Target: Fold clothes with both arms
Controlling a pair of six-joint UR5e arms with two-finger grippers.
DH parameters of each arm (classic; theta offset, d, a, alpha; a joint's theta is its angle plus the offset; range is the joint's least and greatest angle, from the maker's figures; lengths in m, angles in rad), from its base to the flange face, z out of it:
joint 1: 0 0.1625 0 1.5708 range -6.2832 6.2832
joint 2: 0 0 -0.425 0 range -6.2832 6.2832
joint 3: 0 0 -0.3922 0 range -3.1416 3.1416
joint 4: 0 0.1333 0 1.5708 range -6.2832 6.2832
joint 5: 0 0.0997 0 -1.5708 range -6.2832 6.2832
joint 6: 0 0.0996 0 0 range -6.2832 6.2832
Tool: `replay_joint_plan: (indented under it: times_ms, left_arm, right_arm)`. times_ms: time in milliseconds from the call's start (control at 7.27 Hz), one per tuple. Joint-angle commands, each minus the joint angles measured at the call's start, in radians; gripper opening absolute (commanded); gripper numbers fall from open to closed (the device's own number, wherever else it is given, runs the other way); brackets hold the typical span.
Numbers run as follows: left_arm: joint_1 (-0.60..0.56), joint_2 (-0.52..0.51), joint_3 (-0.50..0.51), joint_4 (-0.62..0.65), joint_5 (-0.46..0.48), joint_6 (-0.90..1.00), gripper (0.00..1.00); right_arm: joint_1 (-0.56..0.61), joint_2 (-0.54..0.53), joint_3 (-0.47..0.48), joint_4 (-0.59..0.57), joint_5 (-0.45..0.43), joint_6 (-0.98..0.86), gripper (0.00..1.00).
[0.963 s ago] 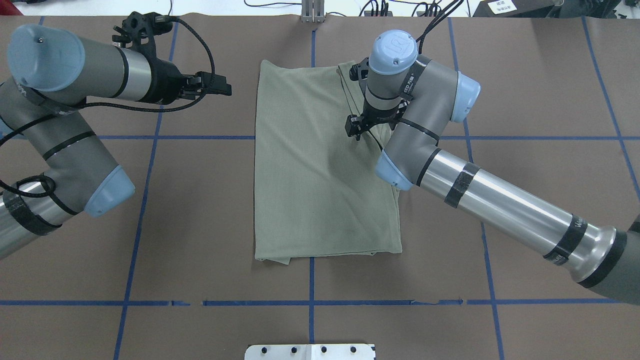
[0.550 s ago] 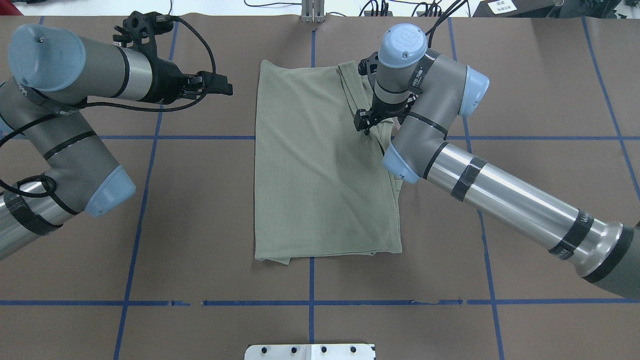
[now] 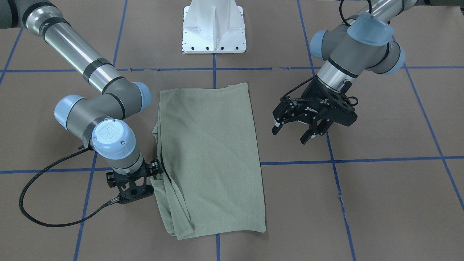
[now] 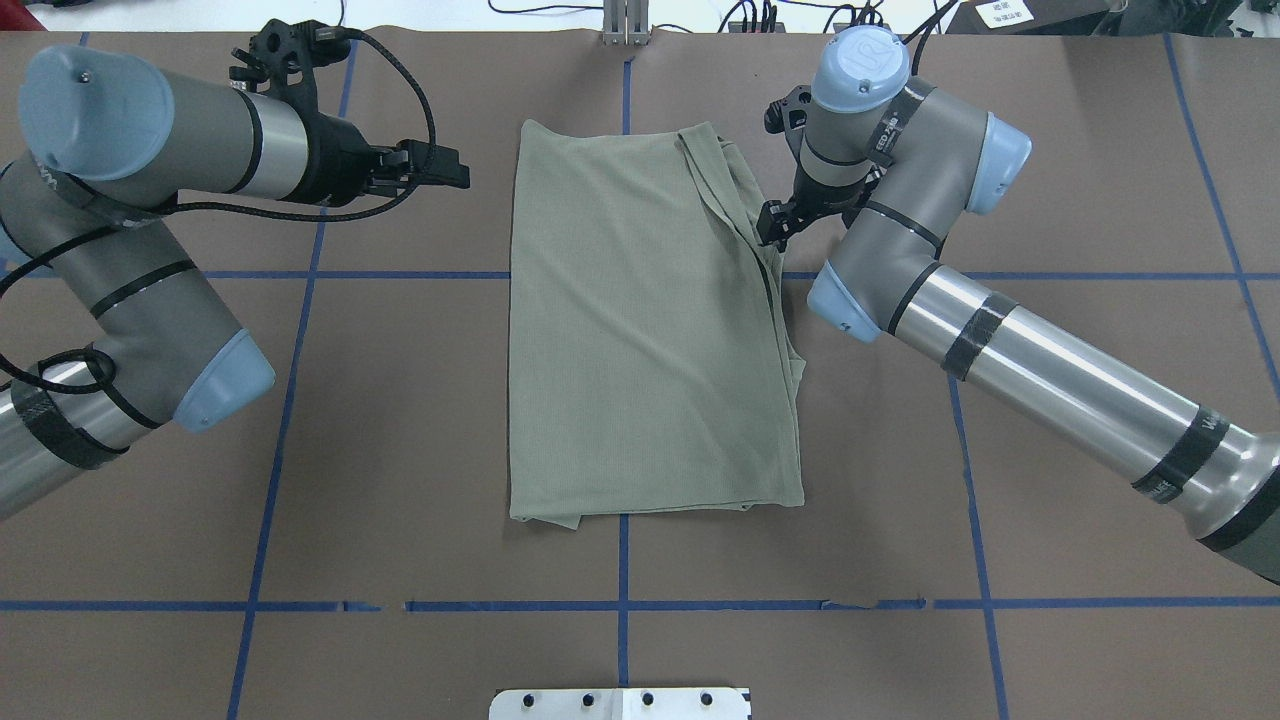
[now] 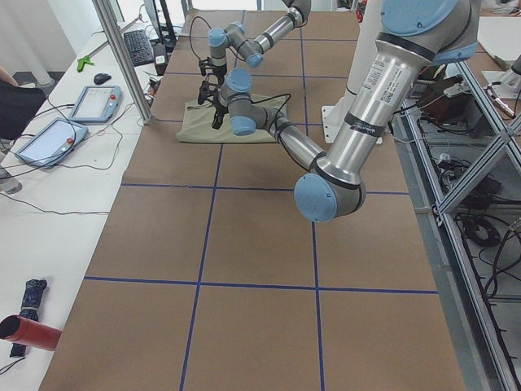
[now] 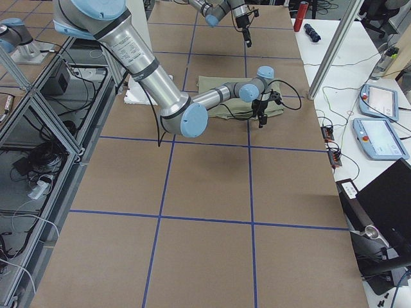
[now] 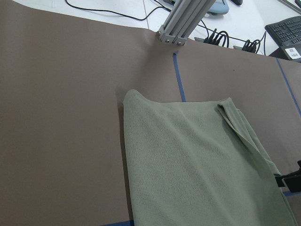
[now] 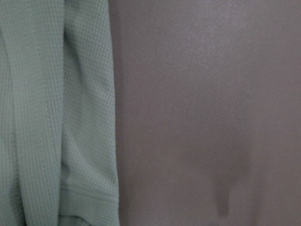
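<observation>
Your shirt (image 4: 640, 330) lies folded in a long rectangle in the middle of the table (image 4: 400, 450). Left gripper (image 3: 290, 135) hangs well apart from it, fingers spread, empty. Right gripper (image 4: 774, 228) is at the shirt's right edge, far end. Its fingers are parted.

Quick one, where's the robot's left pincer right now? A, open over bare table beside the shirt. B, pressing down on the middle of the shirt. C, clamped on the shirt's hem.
A: the left pincer is open, fingers spread, over the table, well clear of the shirt.
</observation>
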State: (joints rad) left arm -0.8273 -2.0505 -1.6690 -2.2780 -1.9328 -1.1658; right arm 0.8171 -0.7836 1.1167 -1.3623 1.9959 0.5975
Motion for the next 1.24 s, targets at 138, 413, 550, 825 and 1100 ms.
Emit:
replay_joint_plan:
  times_ms: [138, 413, 550, 825, 1100]
  left_arm:
    - [-0.001, 0.001, 0.002, 0.000, 0.000, 0.003, 1.00]
    - [-0.003, 0.003, 0.002, 0.000, 0.000, 0.003, 1.00]
    - [-0.003, 0.001, 0.000, 0.000, 0.000, 0.003, 1.00]
    - [-0.003, 0.001, 0.000, 0.000, 0.000, 0.003, 1.00]
    - [-0.004, 0.003, -0.008, 0.000, 0.000, 0.003, 1.00]
  right_arm:
    - [0.010, 0.102, -0.050, 0.000, 0.000, 0.014, 1.00]
    - [-0.009, 0.202, -0.161, 0.006, -0.006, 0.015, 1.00]
    - [-0.025, 0.205, -0.179, 0.017, -0.011, 0.015, 1.00]
    - [-0.041, 0.205, -0.202, 0.043, -0.012, 0.016, 0.82]
    - [-0.042, 0.210, -0.202, 0.046, -0.012, 0.015, 0.38]
